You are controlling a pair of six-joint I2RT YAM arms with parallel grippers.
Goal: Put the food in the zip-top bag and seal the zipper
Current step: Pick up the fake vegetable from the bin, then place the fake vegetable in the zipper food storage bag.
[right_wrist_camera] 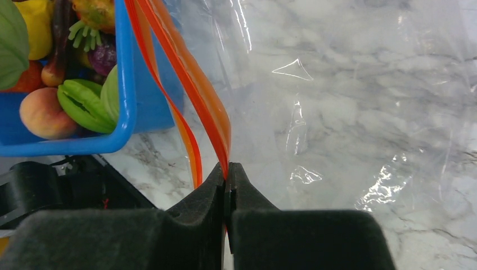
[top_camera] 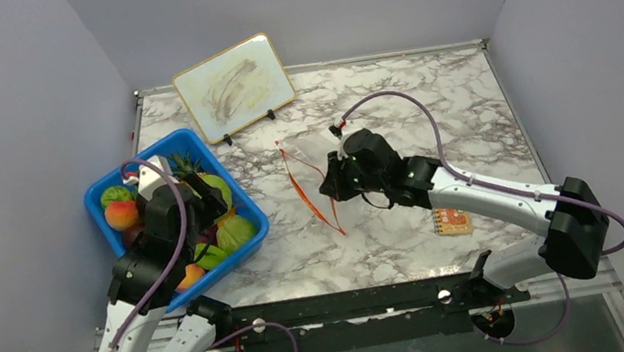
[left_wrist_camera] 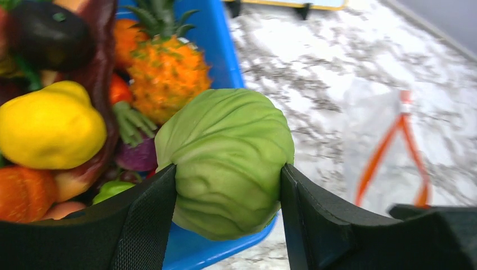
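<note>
My left gripper (left_wrist_camera: 228, 181) has its jaws about two-thirds open and set on the green cabbage (left_wrist_camera: 225, 149). Both pads (left_wrist_camera: 147, 219) touch its sides, so I count it as gripped. The cabbage sits between the fingers right over the near rim of the blue tub (left_wrist_camera: 216, 42). It is lifted clear of the rest of the food.

Just beyond the fingertips, inside the tub, is an orange spiky fruit (left_wrist_camera: 167, 76) with green leaves. A yellow fruit (left_wrist_camera: 48, 126) lies to the left of it, among darker purple and red pieces. Ahead and to the right of this gripper, out on the marble table (left_wrist_camera: 315, 62), I see the zip-top bag (left_wrist_camera: 374, 129).

My right gripper (right_wrist_camera: 228, 175) is fully closed. It pinches one lip of the zipper (right_wrist_camera: 199, 84) at the fingertips. The other orange-red lip runs apart from it, just left of the jaws, so the bag mouth stands open. The clear film spreads ahead and to the right of this gripper, and the tub is ahead on its left.
</note>
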